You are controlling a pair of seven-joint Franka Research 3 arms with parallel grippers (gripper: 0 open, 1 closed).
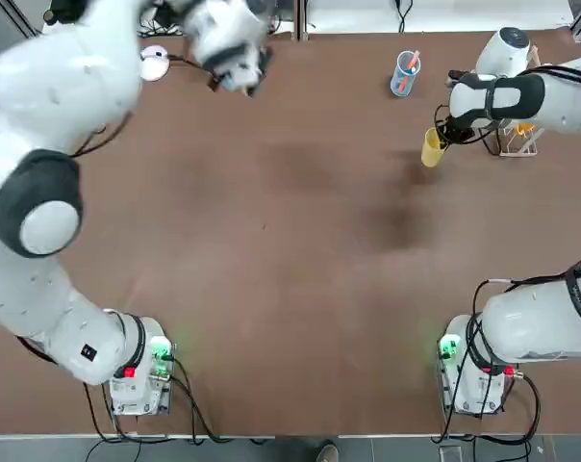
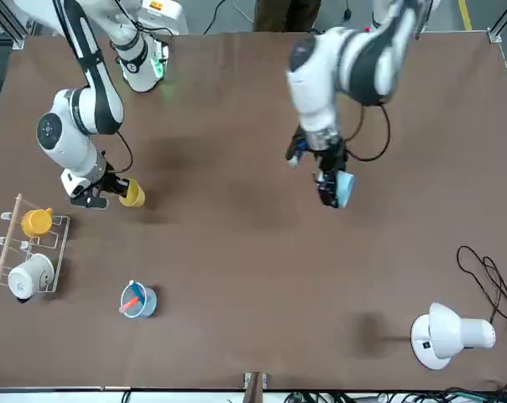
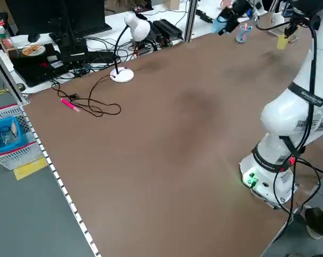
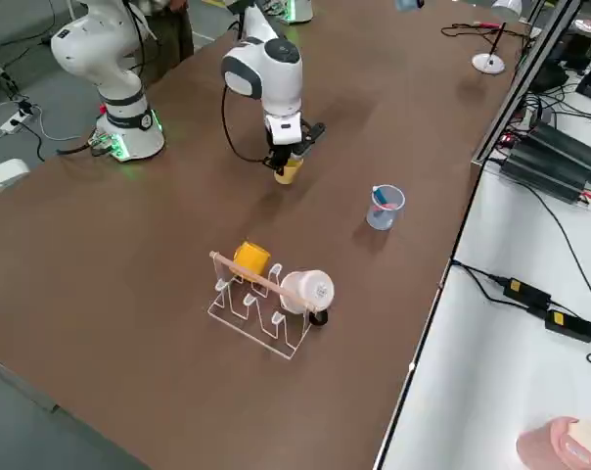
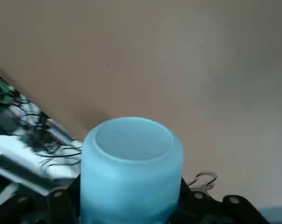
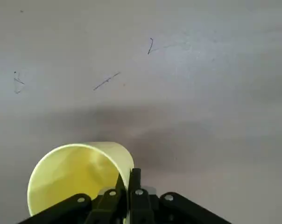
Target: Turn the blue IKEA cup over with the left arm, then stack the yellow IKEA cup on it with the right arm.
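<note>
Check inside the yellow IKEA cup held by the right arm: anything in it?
Nothing shows inside the yellow IKEA cup: the right wrist view looks into its mouth at bare yellow wall. The right pincer, pinching the rim, covers part of the inside, so that part cannot be checked.

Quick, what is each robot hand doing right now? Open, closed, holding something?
Left gripper: closed on the blue cup, held up off the table.
Right gripper: closed on the yellow cup's rim.

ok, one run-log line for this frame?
left pincer: shut on blue IKEA cup, held off the table | right pincer: shut on rim of yellow IKEA cup | stack: not yet
</note>
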